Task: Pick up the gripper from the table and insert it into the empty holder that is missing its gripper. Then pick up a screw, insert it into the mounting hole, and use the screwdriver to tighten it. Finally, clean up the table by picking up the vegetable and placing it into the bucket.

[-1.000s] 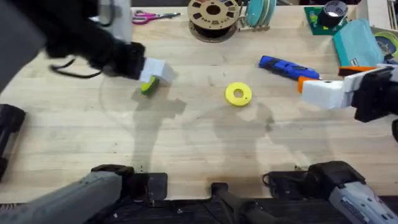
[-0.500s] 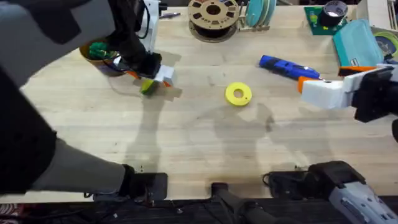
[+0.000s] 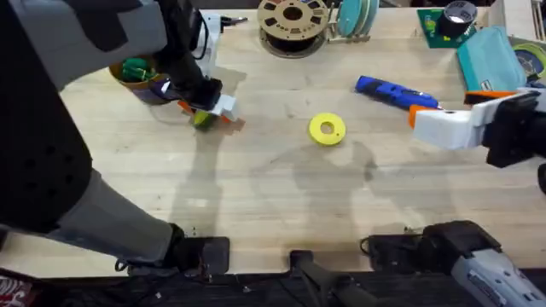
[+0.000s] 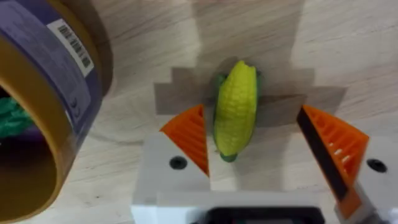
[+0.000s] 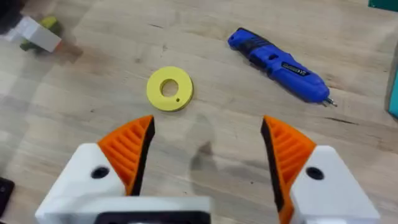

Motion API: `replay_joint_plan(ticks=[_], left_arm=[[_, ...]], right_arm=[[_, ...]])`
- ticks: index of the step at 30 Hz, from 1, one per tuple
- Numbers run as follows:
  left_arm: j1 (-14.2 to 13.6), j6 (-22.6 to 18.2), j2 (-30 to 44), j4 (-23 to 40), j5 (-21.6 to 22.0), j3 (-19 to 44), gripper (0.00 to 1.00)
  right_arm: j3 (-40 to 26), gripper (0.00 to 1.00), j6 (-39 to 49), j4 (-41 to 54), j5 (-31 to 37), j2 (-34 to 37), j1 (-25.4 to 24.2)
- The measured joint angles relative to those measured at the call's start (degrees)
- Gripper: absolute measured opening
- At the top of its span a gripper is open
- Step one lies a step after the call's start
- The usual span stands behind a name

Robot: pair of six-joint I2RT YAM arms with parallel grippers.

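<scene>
Left wrist view: left gripper (image 4: 261,146) straddling vegetable (image 4: 236,109), fingers (image 4: 189,134) spread, not clamping; vegetable lying on counter (image 4: 348,50) beside bucket (image 4: 46,93), toward far-left corner, likely lining up grasp. Right gripper (image 5: 205,152) hovering parted, empty, near screwdriver (image 5: 277,62).

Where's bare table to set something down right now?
Free: the wide table stretch between the yellow ring and the arm bases. Crowded: far left, where the left gripper straddles the vegetable beside the bucket; far right, around the screwdriver.

Yellow ring (image 3: 327,129), filament spool (image 3: 293,23), scissors (image 3: 207,22)
</scene>
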State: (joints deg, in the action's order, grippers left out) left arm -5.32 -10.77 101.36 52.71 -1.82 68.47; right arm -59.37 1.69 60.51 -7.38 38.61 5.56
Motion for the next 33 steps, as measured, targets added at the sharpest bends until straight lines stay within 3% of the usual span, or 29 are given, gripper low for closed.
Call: replay_joint_plan(ticks=[12,16,20,29,33], left_arm=[[0.0,-0.3,1.6,0.0,0.8,0.0,0.656],[0.0,-0.6,1.8,0.0,1.3,0.0,0.263],[0.0,-0.7,1.7,0.0,1.3,0.3,0.044],[0.0,-0.8,1.7,0.2,1.3,0.4,0.034],[0.0,-0.3,1.8,4.0,1.4,2.1,0.034]], right_arm=[[0.0,0.997,0.0,1.2,0.0,0.0,0.0],[0.0,0.997,0.0,1.2,0.0,0.0,0.0],[0.0,0.997,0.0,1.2,0.0,0.0,0.0],[0.0,0.997,0.0,1.2,0.0,0.0,0.0],[0.0,0.997,0.0,1.2,0.0,0.0,0.0]])
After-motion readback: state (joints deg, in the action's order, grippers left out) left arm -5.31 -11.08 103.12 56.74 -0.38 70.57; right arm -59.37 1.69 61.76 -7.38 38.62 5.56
